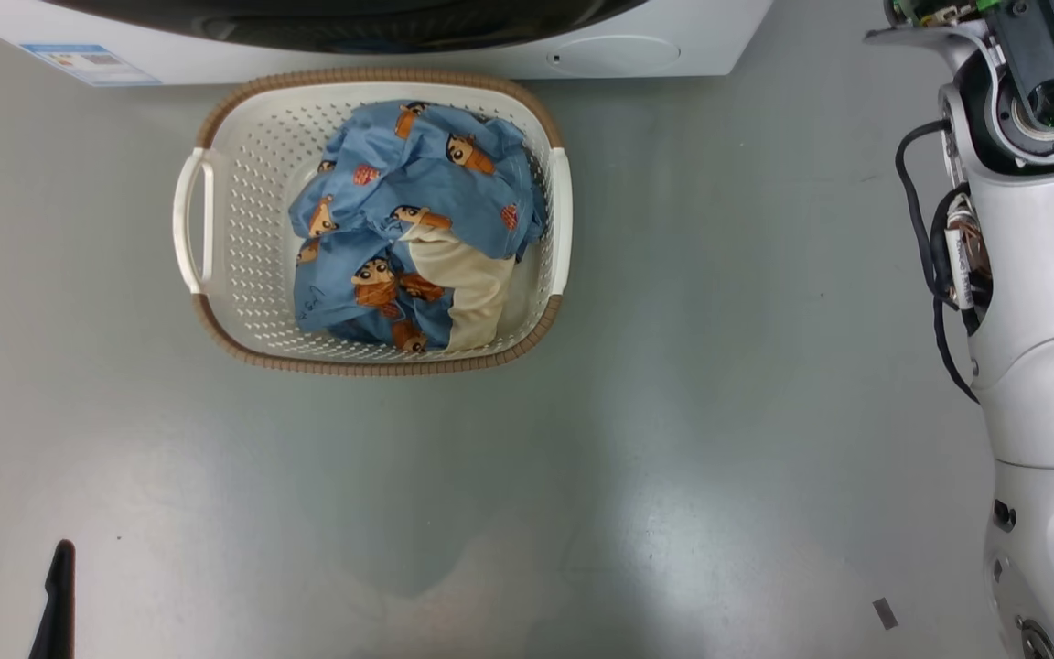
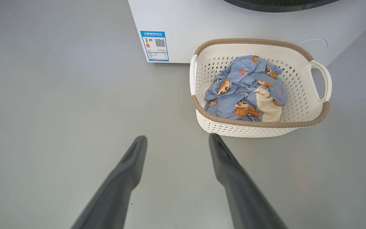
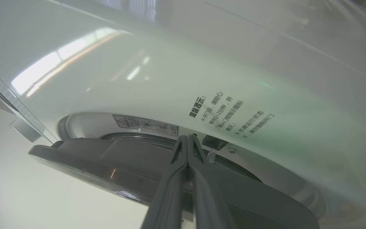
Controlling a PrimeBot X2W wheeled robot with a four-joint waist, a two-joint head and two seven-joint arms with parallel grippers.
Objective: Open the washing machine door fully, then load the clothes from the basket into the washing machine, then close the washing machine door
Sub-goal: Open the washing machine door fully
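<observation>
Grey, glossy floor [image 1: 582, 476] runs under the whole scene. Nearest you, your left gripper [image 2: 177, 138] hangs over bare floor with its fingers spread wide and nothing between them. In the head view it sits at the lower left corner, well apart from the basket [image 1: 243, 165]. Basket noted upright on the floor, its far rim just beside the foot of the machine [image 1: 673, 37]. Clothes [image 1: 417, 183] lie inside it in a crumpled heap: blue printed fabric over most of the base, with a cream piece [image 1: 467, 284] toward your near side. Beyond, on the machine's white front, you have a blue label [image 2: 155, 46] at the lower left corner and a round flap [image 1: 614, 55] at the lower right. Your right arm [image 1: 1039, 275] reaches up along the right edge of the head view. Farthest, your right gripper [image 3: 186, 140] is pressed fully together and grips nothing. Its tips sit at the upper edge of the door [image 3: 122, 156], where a gap shows between the dark rim and the white front. Contact between tips and door cannot be confirmed.
</observation>
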